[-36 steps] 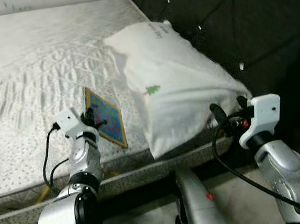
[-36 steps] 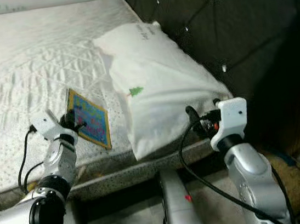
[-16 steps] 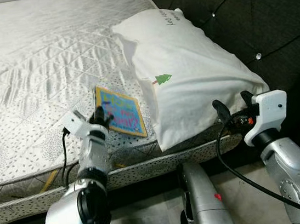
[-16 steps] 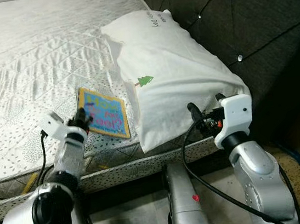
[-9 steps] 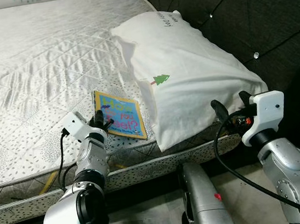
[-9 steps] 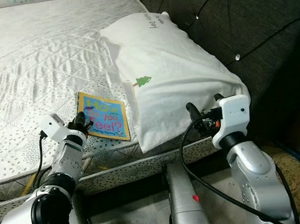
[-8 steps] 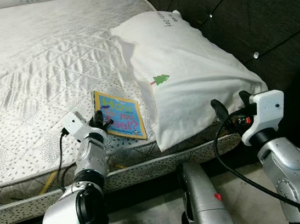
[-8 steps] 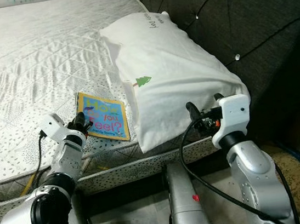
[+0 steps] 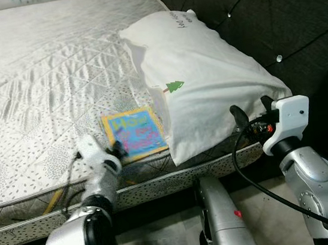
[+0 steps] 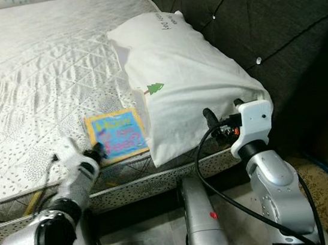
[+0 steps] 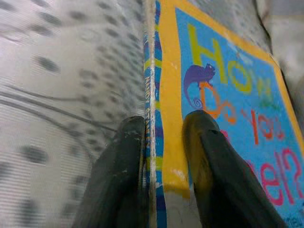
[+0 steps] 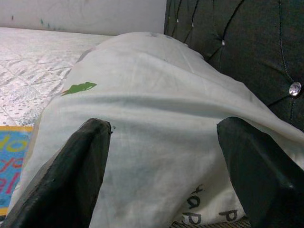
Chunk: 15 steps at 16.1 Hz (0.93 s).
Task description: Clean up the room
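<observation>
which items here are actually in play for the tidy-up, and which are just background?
In play:
- thin yellow-bordered blue picture book, edge pinched by left gripper
- white pillow with green tree print, open right gripper facing it

Background:
- bare quilted white mattress
- dark tufted headboard

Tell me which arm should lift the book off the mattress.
Left. The left gripper already has its jaws closed on the edge of the book. The right gripper has its jaws open, facing the pillow, farther from the book.

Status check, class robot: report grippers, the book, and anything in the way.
Left gripper shut on the book at the mattress edge. Right gripper open, facing the pillow. Pillow beside book.
</observation>
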Motion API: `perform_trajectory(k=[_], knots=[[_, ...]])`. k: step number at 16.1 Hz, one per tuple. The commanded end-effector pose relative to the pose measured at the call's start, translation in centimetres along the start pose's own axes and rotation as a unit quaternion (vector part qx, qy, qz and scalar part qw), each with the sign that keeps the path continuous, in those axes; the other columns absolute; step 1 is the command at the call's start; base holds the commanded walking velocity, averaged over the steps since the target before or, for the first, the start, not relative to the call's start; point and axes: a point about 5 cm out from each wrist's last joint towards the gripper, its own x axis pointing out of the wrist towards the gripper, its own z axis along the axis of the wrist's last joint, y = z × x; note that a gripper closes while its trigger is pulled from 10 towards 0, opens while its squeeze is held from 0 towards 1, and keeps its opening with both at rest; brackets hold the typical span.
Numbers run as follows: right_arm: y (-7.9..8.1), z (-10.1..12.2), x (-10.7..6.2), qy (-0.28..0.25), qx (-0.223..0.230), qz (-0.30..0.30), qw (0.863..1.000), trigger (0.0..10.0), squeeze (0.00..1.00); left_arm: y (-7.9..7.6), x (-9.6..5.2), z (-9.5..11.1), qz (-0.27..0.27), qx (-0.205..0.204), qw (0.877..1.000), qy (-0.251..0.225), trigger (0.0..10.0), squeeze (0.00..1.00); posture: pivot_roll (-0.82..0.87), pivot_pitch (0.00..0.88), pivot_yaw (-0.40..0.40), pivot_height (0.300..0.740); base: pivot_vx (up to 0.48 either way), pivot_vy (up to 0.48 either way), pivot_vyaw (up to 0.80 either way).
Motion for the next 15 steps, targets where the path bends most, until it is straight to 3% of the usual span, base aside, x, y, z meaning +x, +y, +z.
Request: perform_trajectory(k=[1, 4, 5, 15], knots=[[-0.1, 0.1, 0.1, -0.003, -0.002, -0.002, 1.000, 10.0, 0.00, -0.3, 0.0, -0.8, 0.001, 0.014, 1.000, 0.024, 10.0, 1.00, -0.30, 0.000, -0.015, 0.488, 0.000, 0.000, 0.00], [-0.2, 0.1, 0.1, -0.004, -0.003, -0.003, 1.000, 10.0, 0.00, -0.2, 0.0, -0.8, 0.006, 0.053, 0.998, 0.041, 10.0, 1.00, -0.30, 0.000, -0.017, 0.488, 0.000, 0.000, 0.00], [-0.3, 0.1, 0.3, -0.005, -0.004, -0.003, 1.000, 10.0, 0.00, -0.3, 0.2, 0.3, -0.001, 0.082, 0.996, 0.033, 10.0, 1.00, -0.29, 0.000, -0.018, 0.488, 0.000, 0.000, 0.00], [0.4, -0.3, 1.5, -0.015, 0.008, -0.002, 1.000, 10.0, 0.00, 0.8, 0.6, 5.4, 0.003, 0.139, 0.989, -0.041, 10.0, 1.00, -0.20, 0.000, -0.003, 0.488, 0.000, 0.000, 0.00]])
